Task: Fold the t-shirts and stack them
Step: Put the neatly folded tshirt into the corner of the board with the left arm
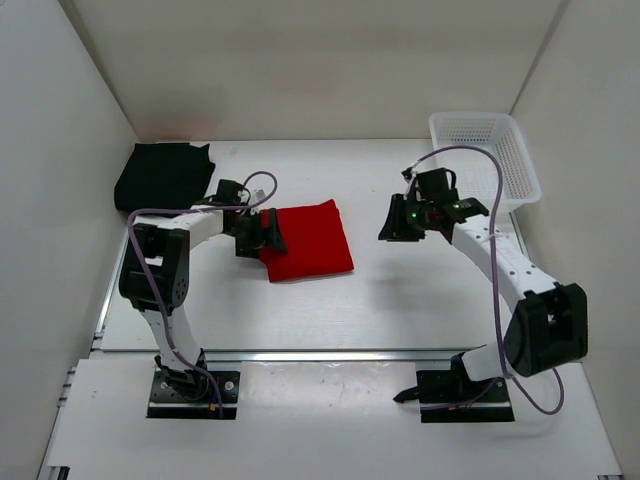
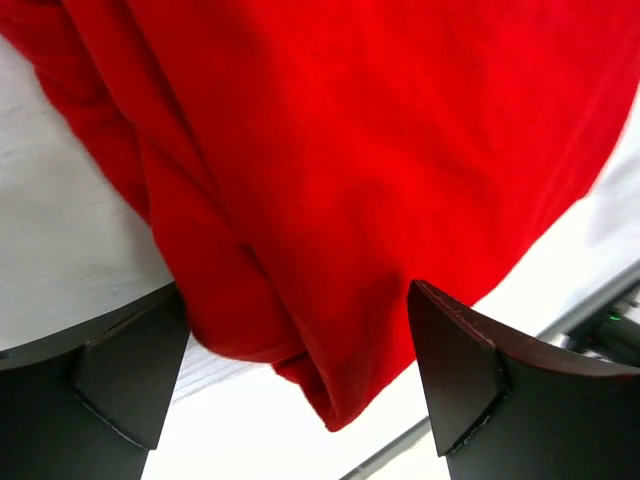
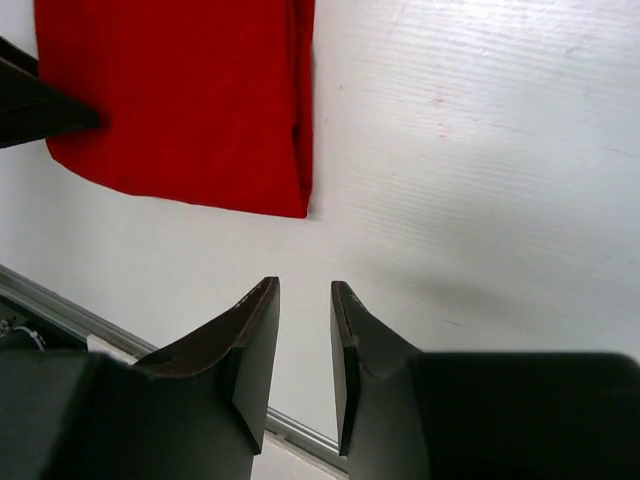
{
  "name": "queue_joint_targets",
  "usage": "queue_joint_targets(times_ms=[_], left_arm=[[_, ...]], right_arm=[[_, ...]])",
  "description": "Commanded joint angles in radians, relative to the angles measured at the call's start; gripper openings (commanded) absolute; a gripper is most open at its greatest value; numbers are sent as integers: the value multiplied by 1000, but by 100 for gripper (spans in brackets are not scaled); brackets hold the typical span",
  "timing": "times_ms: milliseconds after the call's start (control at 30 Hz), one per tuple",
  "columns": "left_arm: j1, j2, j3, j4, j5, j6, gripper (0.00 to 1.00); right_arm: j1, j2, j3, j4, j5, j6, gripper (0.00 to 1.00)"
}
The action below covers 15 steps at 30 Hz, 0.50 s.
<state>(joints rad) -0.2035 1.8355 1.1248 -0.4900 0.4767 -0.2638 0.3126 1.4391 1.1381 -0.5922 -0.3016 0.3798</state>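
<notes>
Table (image 1: 400,300): red t-shirt (image 1: 312,240), black t-shirt (image 1: 160,175), basket (image 1: 470,117)

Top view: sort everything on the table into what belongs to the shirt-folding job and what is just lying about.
For the job:
red shirt, folded, mid-table
black shirt, folded, far left corner

Lying about:
white basket, far right corner

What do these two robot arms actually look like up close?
The left arm and right arm are white tubes linked by chunky black joints, each bolted to a black base plate. A thin lilac-grey cable loops along each. The left end effector and right end effector are black, with two wedge-shaped fingers; the right one carries a small green light.
</notes>
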Motion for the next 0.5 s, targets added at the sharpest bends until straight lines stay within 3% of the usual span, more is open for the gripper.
queue_joint_targets(times_ms=[0, 167, 267, 333, 367, 433, 467], left_arm=[[6, 85, -37, -2, 7, -28, 98], [-40, 151, -19, 2, -7, -16, 96], [-54, 203, 18, -30, 5, 9, 73], [-65, 238, 56, -51, 0, 30, 50], [-73, 251, 78, -68, -15, 52, 44], [-67, 264, 93, -85, -9, 67, 19], [-59, 274, 102, -88, 14, 74, 12]], right_arm=[[-36, -100, 28, -14, 19, -65, 25], [-131, -71, 120, -75, -16, -110, 21], [-167, -23, 201, -110, -33, -111, 19], [-207, 21, 288, -124, -59, -93, 17], [-217, 33, 305, -130, -68, -91, 15], [-230, 82, 394, -162, -54, -91, 15], [-233, 107, 413, -178, -41, -90, 15]])
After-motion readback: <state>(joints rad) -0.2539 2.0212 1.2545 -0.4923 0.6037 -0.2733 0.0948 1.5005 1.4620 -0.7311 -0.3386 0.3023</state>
